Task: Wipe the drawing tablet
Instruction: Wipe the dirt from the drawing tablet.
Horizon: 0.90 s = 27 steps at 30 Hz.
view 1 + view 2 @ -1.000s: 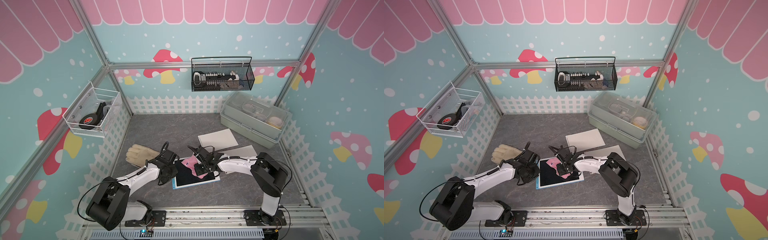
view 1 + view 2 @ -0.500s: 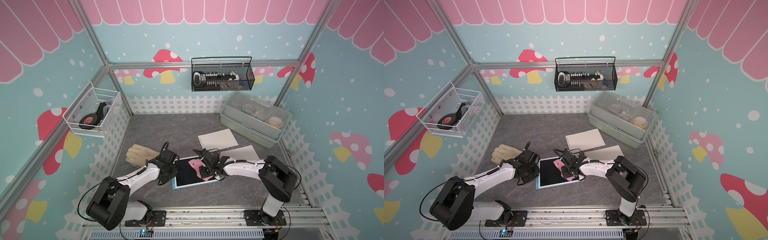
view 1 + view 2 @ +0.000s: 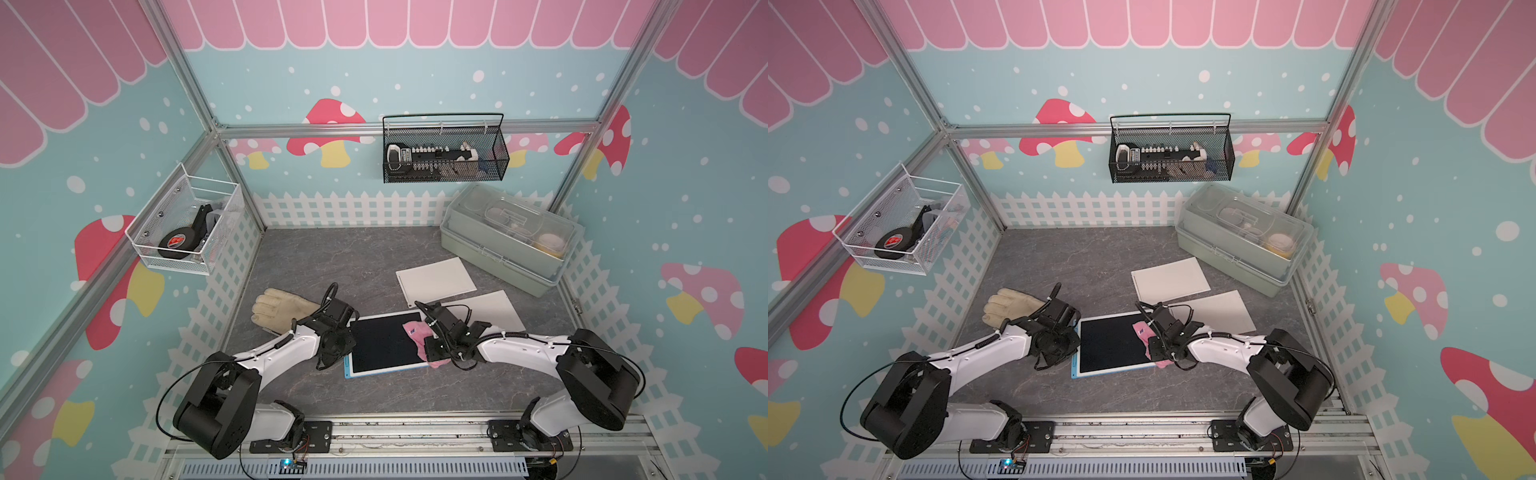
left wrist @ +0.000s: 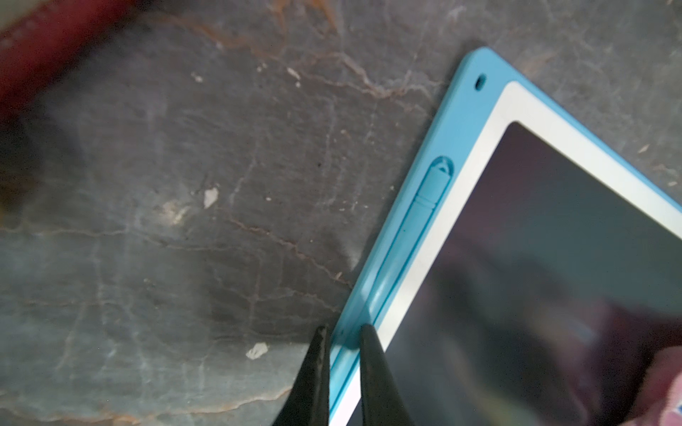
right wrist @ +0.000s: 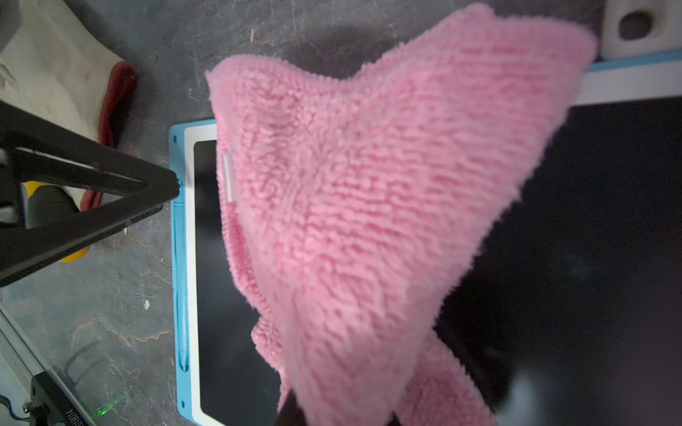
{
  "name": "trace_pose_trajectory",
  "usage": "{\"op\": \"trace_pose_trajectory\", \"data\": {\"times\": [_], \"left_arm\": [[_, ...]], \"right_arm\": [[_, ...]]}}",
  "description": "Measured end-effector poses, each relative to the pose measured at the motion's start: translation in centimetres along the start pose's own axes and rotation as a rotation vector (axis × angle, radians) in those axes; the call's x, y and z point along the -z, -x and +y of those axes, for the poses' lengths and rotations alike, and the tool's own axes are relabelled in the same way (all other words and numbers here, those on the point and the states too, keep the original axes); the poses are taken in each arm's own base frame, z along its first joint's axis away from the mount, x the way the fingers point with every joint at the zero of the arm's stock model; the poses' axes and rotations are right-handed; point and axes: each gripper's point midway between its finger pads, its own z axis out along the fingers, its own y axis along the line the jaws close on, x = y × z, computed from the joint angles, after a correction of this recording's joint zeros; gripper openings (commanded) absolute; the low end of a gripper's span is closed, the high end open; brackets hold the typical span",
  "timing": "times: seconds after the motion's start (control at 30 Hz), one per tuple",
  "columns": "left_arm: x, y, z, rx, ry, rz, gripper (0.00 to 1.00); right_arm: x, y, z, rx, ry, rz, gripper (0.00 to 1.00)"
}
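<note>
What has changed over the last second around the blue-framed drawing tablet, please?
The right gripper, shut on the pink fluffy cloth, dragged it over the dark screen of the blue-framed drawing tablet toward its right edge. The left gripper stayed at the tablet's left edge; tablet, cream work glove and white sheets did not move.

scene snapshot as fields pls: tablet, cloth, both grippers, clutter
drawing tablet: flat on the table, screen up, stylus docked in its blue edge
pink cloth: on the screen's right-arm side, spilling over that edge
right gripper: shut on the pink cloth
left gripper: tips at the tablet's opposite edge, jaws nearly closed, pinch unclear
nearby: work glove, two white sheets, lidded plastic box
</note>
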Motion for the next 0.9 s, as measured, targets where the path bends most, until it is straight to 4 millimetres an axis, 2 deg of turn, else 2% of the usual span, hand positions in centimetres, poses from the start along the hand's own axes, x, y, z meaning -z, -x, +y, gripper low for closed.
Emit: {"op": "trace_pose_trajectory", "data": {"times": [0.13, 0.17, 0.2, 0.23, 0.3, 0.43, 0.47, 0.53, 0.6, 0.63, 0.77, 0.8, 0.83, 0.9], "left_arm": [[0.0, 0.1, -0.1, -0.007, 0.004, -0.003, 0.14], [0.0, 0.2, -0.1, -0.008, 0.005, -0.003, 0.14], [0.0, 0.2, -0.1, -0.01, 0.005, -0.003, 0.14], [0.0, 0.2, -0.1, -0.011, 0.006, -0.003, 0.14], [0.0, 0.2, -0.1, -0.014, 0.007, -0.003, 0.14], [-0.1, 0.3, -0.2, -0.015, 0.008, -0.005, 0.14], [-0.1, 0.3, -0.2, -0.016, 0.007, -0.005, 0.14], [-0.1, 0.3, -0.2, -0.019, 0.006, -0.005, 0.14], [-0.1, 0.3, -0.3, -0.026, 0.002, -0.004, 0.15], [-0.1, 0.3, -0.3, -0.027, 0.0, -0.004, 0.15], [-0.1, 0.3, -0.4, -0.038, -0.009, -0.01, 0.15], [-0.1, 0.4, -0.4, -0.04, -0.012, -0.011, 0.15], [-0.1, 0.3, -0.4, -0.041, -0.014, -0.012, 0.15], [-0.1, 0.3, -0.3, -0.039, -0.023, -0.013, 0.15]], "right_arm": [[-1.9, 0.5, 7.2, 0.095, 0.087, 0.025, 0.0], [-2.1, 0.4, 8.1, 0.097, 0.107, 0.024, 0.0], [-2.2, 0.3, 8.2, 0.088, 0.113, 0.025, 0.0], [-2.1, 0.3, 7.9, 0.069, 0.121, 0.024, 0.0], [-1.8, 0.2, 5.9, 0.014, 0.119, 0.017, 0.0], [0.4, -0.4, -0.9, -0.117, 0.053, -0.019, 0.0], [0.9, -0.8, -2.0, -0.131, 0.034, -0.023, 0.0], [1.1, -1.2, -2.0, -0.116, 0.023, -0.015, 0.0], [0.6, -1.1, -0.3, -0.072, 0.028, 0.003, 0.0], [0.0, -0.9, 1.3, -0.044, 0.044, 0.018, 0.0], [-3.1, 1.3, 11.1, 0.038, 0.22, 0.036, 0.0], [-3.7, 1.7, 13.0, 0.044, 0.261, 0.037, 0.0], [-4.2, 1.9, 14.5, 0.047, 0.298, 0.037, 0.0], [-4.6, 2.2, 15.1, 0.027, 0.335, 0.044, 0.0]]}}
